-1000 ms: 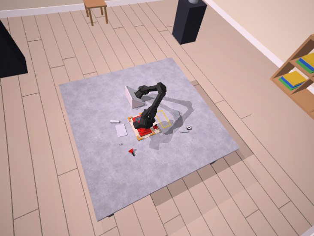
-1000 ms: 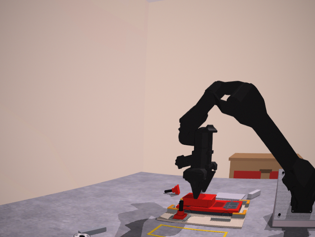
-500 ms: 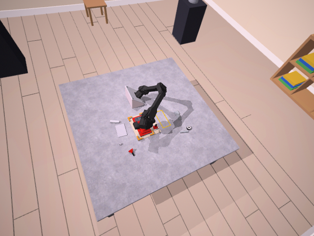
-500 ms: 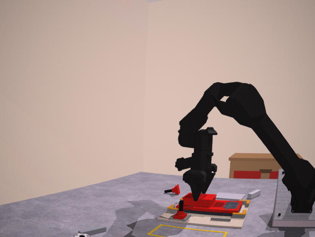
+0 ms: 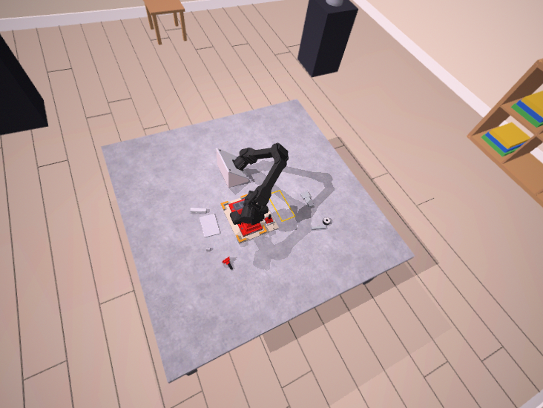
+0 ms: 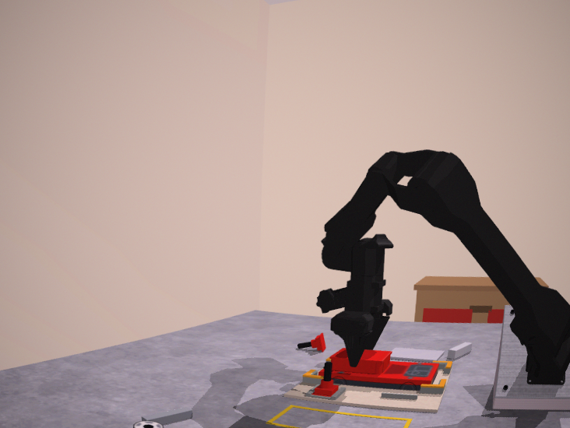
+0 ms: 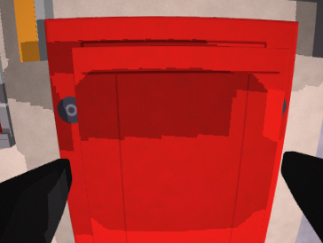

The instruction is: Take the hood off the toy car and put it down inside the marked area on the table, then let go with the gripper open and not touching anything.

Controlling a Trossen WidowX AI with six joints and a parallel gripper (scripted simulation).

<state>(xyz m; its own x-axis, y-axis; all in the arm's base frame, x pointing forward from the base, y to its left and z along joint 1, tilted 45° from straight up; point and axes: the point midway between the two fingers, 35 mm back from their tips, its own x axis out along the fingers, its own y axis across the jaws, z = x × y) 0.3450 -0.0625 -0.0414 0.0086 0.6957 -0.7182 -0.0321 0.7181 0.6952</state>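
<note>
The red toy car (image 5: 231, 205) (image 6: 414, 379) lies on a beige board between orange corner brackets. The raised red hood (image 5: 251, 228) (image 6: 374, 363) (image 7: 177, 186) sits on the car's end farther from the arm's base. My gripper (image 6: 362, 356) (image 7: 179, 167) is open and points down, one finger on each side of the hood. Nothing is held. In the exterior view the near fingertip overlaps the hood's side; contact cannot be told. The far fingertip is hidden behind the hood. The marked area, a yellow outline (image 5: 288, 202) (image 6: 350, 412), lies beside the board.
A red tool with a black handle (image 5: 268, 219) (image 6: 327, 387) stands on the board between hood and outline. Another (image 5: 226, 260) (image 6: 318, 342) lies beyond the board. A white plate (image 5: 209, 225) (image 6: 414, 353) and white bar (image 5: 198, 210) (image 6: 459, 350) lie opposite the outline.
</note>
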